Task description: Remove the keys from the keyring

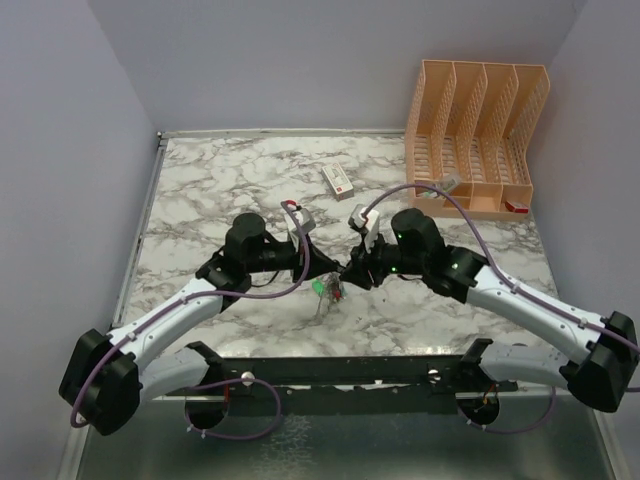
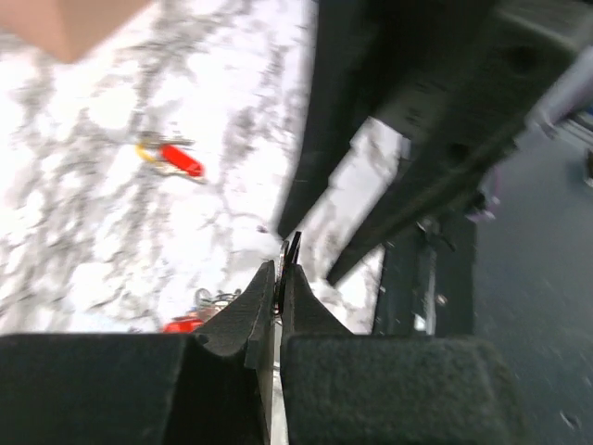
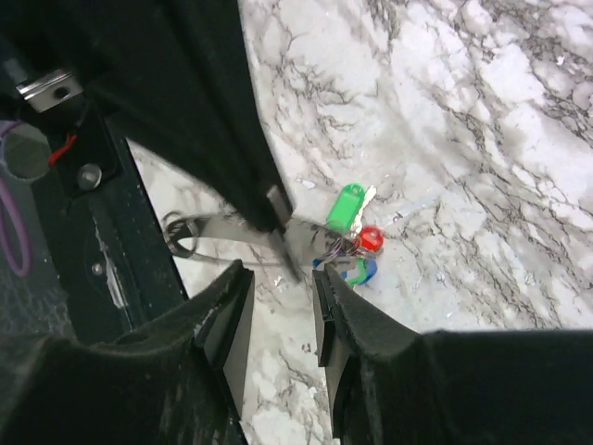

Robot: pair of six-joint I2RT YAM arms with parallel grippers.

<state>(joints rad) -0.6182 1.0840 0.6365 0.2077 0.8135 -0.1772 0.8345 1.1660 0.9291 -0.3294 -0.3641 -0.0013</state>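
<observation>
- Left end effector [image 2: 281,276]: clamps shut on thin keyring [image 3: 215,225], band crosswise.
- Right end effector [image 3: 281,283]: stands apart, empty, keys [image 3: 353,236] just ahead, slightly right.

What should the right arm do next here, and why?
Probably ease the right gripper toward the keys and pinch one: its fingers stand open and empty, while the left gripper is shut on the keyring, the keys just beyond.
</observation>
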